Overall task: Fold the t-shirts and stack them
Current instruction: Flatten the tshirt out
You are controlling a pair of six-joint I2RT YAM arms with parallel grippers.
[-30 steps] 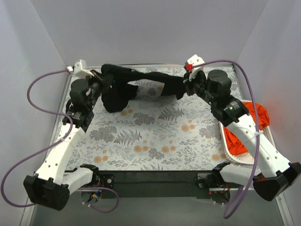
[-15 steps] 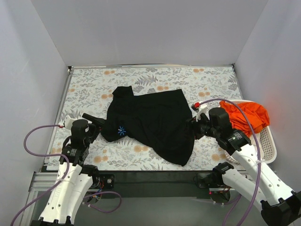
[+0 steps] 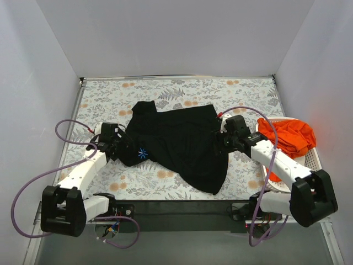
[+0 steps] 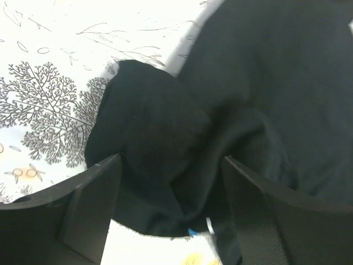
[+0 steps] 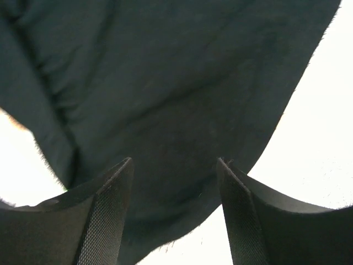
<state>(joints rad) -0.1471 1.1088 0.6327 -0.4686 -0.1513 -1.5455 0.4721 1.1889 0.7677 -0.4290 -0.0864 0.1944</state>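
Note:
A black t-shirt [image 3: 179, 144] with a small blue starburst mark [image 3: 143, 153] lies spread and rumpled on the flowered table cover [image 3: 165, 179]. My left gripper [image 3: 124, 149] is low at its left edge. In the left wrist view this gripper [image 4: 171, 185] stands open, with a bunched black fold [image 4: 160, 138] between its fingers [image 4: 91, 207]. At the shirt's right edge is my right gripper [image 3: 217, 142]. It also shows in its wrist view [image 5: 174, 187], open, with the black hem [image 5: 182, 132] below its fingers [image 5: 105, 215]. An orange t-shirt [image 3: 288, 136] lies in the basket.
The white slatted basket [image 3: 316, 161] stands at the table's right edge, beside my right arm. Grey walls close the table in at the back and on both sides. Purple cables loop off both arms.
A second ago both grippers held the black shirt up at the far side. It has since dropped flat onto the table, both grippers have opened, and they now sit at its left and right edges.

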